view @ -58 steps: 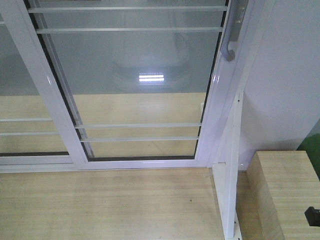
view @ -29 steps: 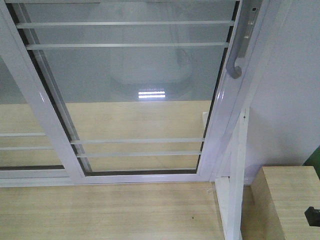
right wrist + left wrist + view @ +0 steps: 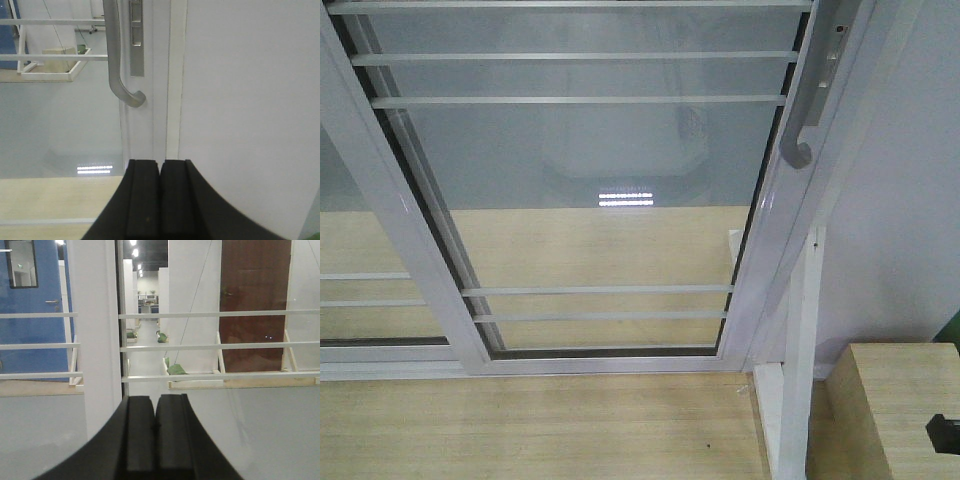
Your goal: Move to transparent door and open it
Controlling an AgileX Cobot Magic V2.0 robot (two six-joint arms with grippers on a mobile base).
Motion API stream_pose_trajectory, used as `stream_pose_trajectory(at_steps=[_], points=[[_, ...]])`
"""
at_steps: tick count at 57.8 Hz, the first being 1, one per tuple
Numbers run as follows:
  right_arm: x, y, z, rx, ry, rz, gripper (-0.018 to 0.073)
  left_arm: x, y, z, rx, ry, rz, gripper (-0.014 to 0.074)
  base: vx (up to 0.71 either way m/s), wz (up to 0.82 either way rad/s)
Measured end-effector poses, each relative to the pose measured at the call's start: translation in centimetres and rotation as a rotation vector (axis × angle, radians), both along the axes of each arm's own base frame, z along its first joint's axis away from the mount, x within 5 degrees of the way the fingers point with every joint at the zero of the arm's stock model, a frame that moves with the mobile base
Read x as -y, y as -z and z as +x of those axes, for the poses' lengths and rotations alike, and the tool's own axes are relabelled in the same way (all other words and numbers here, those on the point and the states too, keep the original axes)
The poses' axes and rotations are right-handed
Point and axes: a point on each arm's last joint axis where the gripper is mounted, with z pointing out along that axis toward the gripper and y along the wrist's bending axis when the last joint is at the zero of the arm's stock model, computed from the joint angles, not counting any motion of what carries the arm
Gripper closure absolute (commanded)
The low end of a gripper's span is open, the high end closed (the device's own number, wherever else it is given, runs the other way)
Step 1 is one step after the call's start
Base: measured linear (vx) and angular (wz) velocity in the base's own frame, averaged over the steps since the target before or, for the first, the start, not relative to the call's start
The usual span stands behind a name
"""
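The transparent door [image 3: 590,180] is a white-framed sliding glass panel with thin white horizontal bars, filling the front view. Its curved grey pull handle [image 3: 804,125] with lock plate sits on the right stile. In the right wrist view the handle [image 3: 116,70] hangs above and left of my right gripper [image 3: 160,167], which is shut and empty, apart from it. My left gripper [image 3: 154,405] is shut and empty, facing the glass and bars [image 3: 215,346] beside a white frame post [image 3: 95,330]. The door stands closed against the right frame.
A second white-framed glass panel without a handle [image 3: 360,250] stands at the left. A white wall [image 3: 890,200] and white post [image 3: 798,370] are at the right, with a wooden box [image 3: 900,410] at the lower right. Wooden floor [image 3: 520,430] lies before the door.
The door and handle have slid down and grown in the front view, so the base has come closer. The grippers' state has not changed.
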Motion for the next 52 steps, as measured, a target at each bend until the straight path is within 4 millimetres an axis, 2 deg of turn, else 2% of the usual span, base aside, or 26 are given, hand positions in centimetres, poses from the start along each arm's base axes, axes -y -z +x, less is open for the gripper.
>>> stream_pose_trajectory(at_steps=[52], points=[[0.01,0.08,-0.01,-0.009,0.001,0.000,0.0568,0.00,0.01,0.01,-0.001,0.000,0.000,0.0603,0.00,0.00]])
